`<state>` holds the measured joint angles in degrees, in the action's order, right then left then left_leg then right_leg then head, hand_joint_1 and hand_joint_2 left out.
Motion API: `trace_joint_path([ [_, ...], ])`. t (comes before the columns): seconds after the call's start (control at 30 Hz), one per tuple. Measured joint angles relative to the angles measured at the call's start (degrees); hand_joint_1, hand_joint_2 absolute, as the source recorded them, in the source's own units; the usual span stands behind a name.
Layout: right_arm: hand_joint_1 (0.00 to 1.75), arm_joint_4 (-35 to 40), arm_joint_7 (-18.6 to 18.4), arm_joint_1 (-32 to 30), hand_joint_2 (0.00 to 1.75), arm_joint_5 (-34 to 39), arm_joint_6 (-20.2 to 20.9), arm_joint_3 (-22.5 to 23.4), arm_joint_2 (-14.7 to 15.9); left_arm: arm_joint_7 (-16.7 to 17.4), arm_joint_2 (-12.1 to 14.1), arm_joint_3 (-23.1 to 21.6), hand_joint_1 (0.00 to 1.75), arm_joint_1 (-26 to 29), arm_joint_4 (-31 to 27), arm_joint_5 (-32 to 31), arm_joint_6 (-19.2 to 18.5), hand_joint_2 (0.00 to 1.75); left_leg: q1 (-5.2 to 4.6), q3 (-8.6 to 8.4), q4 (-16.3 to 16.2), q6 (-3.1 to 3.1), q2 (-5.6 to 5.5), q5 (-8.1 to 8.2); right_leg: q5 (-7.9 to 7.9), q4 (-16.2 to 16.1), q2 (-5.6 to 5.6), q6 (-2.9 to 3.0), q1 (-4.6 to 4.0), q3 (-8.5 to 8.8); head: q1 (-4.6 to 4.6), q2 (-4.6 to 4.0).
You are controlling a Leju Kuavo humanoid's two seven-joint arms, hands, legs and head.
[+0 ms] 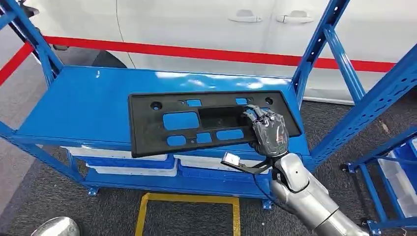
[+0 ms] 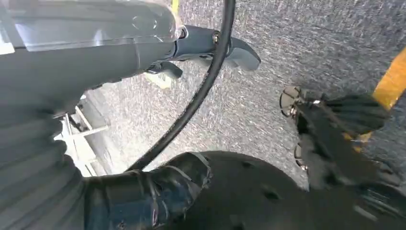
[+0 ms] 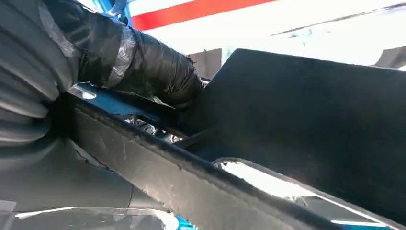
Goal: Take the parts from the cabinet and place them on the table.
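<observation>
Head view: right hand (image 1: 269, 132) clenched on right portion of flat black plastic panel with rectangular cut-outs (image 1: 196, 123), fingers hooked into a central opening. Panel held up above top shelf of blue metal rack (image 1: 83, 105), near edge overhanging shelf front slightly. Right wrist view: same panel (image 3: 306, 120) close against the palm, hand (image 3: 43, 96) wrapped about its rim. Left wrist view: left hand (image 2: 143, 191) hanging over grey carpet, nothing visible in it; open or closed, cannot tell.

Risks, judged: grasp well off-centre, so long left end likely to sag or swing and strike left blue upright (image 1: 42, 51). Grip through a cut-out only; panel could pivot or slip out. Dangling cable with small connector (image 1: 231, 160) below wrist could snag on shelf lip.

Containers: white shallow trays (image 1: 123, 155) on lower shelf beneath panel, contents hidden by top shelf. Further pale bin (image 1: 401, 187) on second rack at far right, contents not discernible.
</observation>
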<state>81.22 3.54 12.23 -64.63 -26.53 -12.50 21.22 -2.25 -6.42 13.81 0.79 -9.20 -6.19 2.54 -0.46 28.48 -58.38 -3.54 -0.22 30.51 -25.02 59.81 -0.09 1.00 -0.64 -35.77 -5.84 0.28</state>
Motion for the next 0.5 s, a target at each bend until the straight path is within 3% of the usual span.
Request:
trace_joint_path([
  [0.03,1.75,0.2,0.0,-0.1,1.75,0.1,0.1,0.0,0.2,-0.2,-0.1,0.0,0.0,0.0,0.0,0.0,-0.2,1.75,-0.14,0.28,0.0,0.82,0.12,-0.74,0.36,-0.2,-0.12,-0.33,0.45,0.07,0.02,0.02],
  [0.1,1.75,0.8,1.4,-0.3,1.75,1.9,1.2,-0.2,0.2,-0.7,0.0,0.0,0.0,-0.1,0.0,-0.4,-0.2,1.75,-0.6,0.73,0.5,0.52,0.03,-1.42,1.32,-0.5,-0.18,-1.02,0.86,-0.04,0.02,0.02],
  [0.13,1.75,1.8,2.3,-0.6,1.75,3.1,2.3,-0.4,0.4,-0.9,0.0,0.0,0.0,-0.1,0.0,-0.4,-0.4,1.75,-0.17,0.92,1.4,0.18,0.11,-2.39,1.83,-0.9,-0.13,-1.4,0.61,-0.08,0.02,0.02],
  [0.17,1.75,3.0,3.4,-1.1,1.75,4.9,4.1,-0.8,0.7,-1.2,0.0,0.0,0.0,-0.3,0.0,-0.5,-0.5,1.75,0.21,0.86,2.3,0.08,0.53,-3.42,0.44,-0.2,0.02,-1.63,0.82,-0.42,-0.02,0.0],
  [0.2,1.75,4.1,4.5,-1.1,1.75,6.9,6.2,-1.3,1.2,-1.4,0.0,0.0,0.0,-0.3,0.0,-0.5,-0.6,1.75,0.24,1.4,2.5,-0.35,0.55,-4.02,-2.15,1.2,0.09,-1.81,0.79,-1.06,-0.02,0.0],
  [0.27,1.75,7.7,6.8,-2.3,1.75,11.2,10.6,-3.3,2.4,-1.4,0.3,0.0,0.0,-0.4,-0.1,-0.5,-0.6,1.75,0.27,3.05,2.3,-0.37,0.68,-5.11,-8.86,9.4,0.09,-2.42,1.29,-3.27,0.0,0.0],
  [0.3,1.75,9.1,7.3,-3.2,1.75,12.2,11.3,-4.2,2.9,-1.4,0.3,0.0,0.0,-0.4,-0.1,-0.6,-0.8,1.75,0.27,3.88,2.2,-0.29,0.67,-5.6,-10.57,13.2,0.08,-2.73,1.49,-4.1,0.02,0.0],
  [0.33,1.75,10.8,7.5,-4.0,1.75,12.6,11.6,-5.2,3.3,-1.4,0.3,0.0,0.0,-0.3,-0.1,-0.7,-0.8,1.75,0.32,4.85,1.9,-0.16,0.67,-6.09,-10.55,15.6,0.08,-2.99,1.62,-4.26,0.0,0.0],
  [0.37,1.75,12.2,7.7,-4.4,1.75,12.8,11.9,-6.0,3.5,-1.4,0.3,0.0,0.0,-0.3,-0.1,-0.9,-0.8,1.75,0.44,5.73,1.5,0.12,0.68,-6.45,-9.08,15.5,0.08,-3.25,1.79,-3.32,0.0,0.0],
  [0.4,1.75,13.7,7.7,-4.7,1.75,13.0,12.1,-6.9,3.8,-1.4,0.3,0.0,0.0,-0.3,-0.1,-1.0,-0.9,1.75,0.59,6.67,1.0,0.38,0.71,-6.77,-6.86,13.1,0.06,-3.52,2.02,-1.15,0.02,0.0],
  [0.43,1.75,14.8,7.6,-4.9,1.75,13.2,12.1,-7.6,4.1,-1.4,0.3,0.0,0.0,-0.3,-0.1,-1.0,-0.9,1.75,0.75,7.57,0.4,0.7,0.74,-7.05,-4.9,8.7,0.03,-3.78,2.22,2.08,0.0,0.0],
  [0.47,1.75,15.7,7.6,-5.0,1.75,13.2,12.1,-7.9,4.4,-1.4,0.3,0.0,0.0,-0.3,-0.1,-1.0,-0.9,1.75,0.86,8.42,-0.3,1.05,0.74,-7.28,-4.43,3.0,0.01,-3.91,2.47,6.08,0.0,0.0],
  [0.5,1.75,16.5,7.6,-4.9,1.75,13.3,12.1,-8.2,4.6,-1.4,0.3,0.0,0.0,-0.3,-0.1,-1.0,-0.9,1.75,0.7,9.06,-0.9,1.45,0.69,-7.52,-6.85,-1.0,0.08,-3.82,2.07,8.34,0.0,0.02],
])
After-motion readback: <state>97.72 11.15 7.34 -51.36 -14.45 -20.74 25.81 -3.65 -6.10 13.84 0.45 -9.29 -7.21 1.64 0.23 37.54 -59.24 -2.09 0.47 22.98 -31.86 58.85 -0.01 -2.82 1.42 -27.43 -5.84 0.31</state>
